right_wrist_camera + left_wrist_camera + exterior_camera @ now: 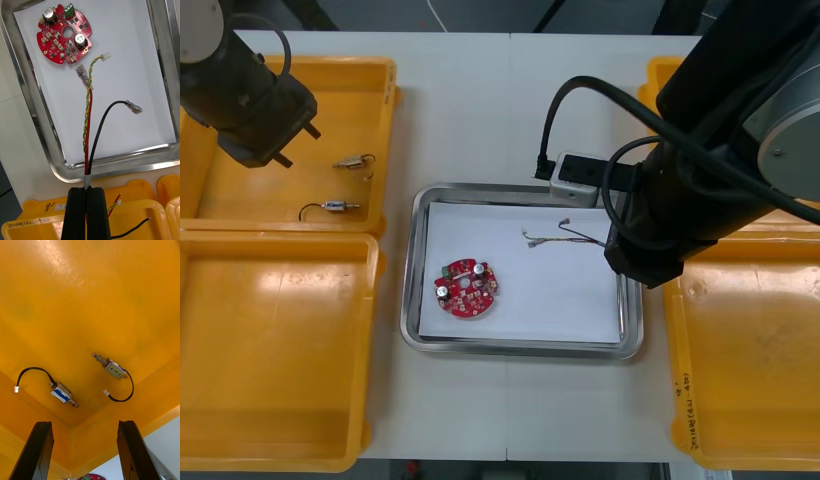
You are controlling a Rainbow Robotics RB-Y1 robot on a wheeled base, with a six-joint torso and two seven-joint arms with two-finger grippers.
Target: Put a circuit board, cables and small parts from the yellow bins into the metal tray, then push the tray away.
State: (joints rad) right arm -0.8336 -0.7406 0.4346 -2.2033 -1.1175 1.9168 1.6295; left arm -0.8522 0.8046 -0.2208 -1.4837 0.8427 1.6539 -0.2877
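The right gripper [88,189] is hanging over the metal tray's [412,300] right rim, pinching cables [87,123] (red, twisted yellow, black) trailing toward the circuit board [56,41]. The left gripper [84,425] is hovering open above small metal parts [114,369] in a yellow bin [90,296].

Near right bin [675,330], left rim: black handwriting [687,402], two short lines, too small to read. Same rim, right wrist view: figures [48,205] resembling "18"; beside them a longer scrawl [23,226], illegible.
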